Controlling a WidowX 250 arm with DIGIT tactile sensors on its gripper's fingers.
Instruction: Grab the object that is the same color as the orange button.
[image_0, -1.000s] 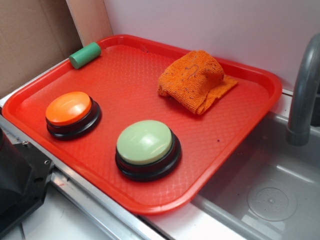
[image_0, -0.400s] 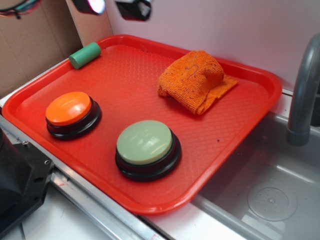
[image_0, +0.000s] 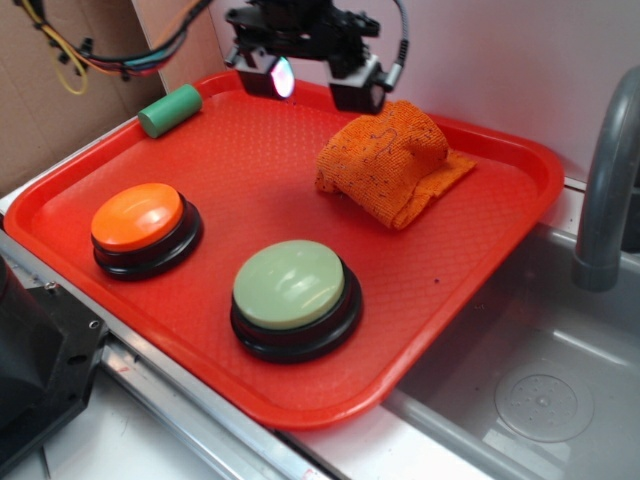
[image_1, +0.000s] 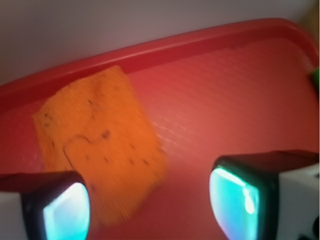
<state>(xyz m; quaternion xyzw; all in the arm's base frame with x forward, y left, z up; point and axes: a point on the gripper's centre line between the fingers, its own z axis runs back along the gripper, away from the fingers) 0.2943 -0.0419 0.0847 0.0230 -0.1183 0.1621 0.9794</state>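
The orange knitted cloth (image_0: 392, 160) with dark specks lies bunched at the back right of the red tray (image_0: 250, 160). The orange button (image_0: 138, 217) on its black base sits at the tray's front left. My gripper (image_0: 312, 85) hangs above the tray's back edge, just left of and above the cloth, jaws wide open and empty. In the wrist view the cloth (image_1: 97, 140) lies below, ahead of the left finger, and the gripper (image_1: 150, 205) has bare tray between its fingers.
A pale green domed button (image_0: 292, 288) sits at the tray's front middle. A green cylinder (image_0: 170, 110) lies at the back left rim. A metal sink (image_0: 530, 390) and grey faucet (image_0: 608, 180) are to the right. A white wall stands behind.
The gripper has come down into view from the top edge, toward the back of the tray and the cloth. Nothing on the tray has moved.
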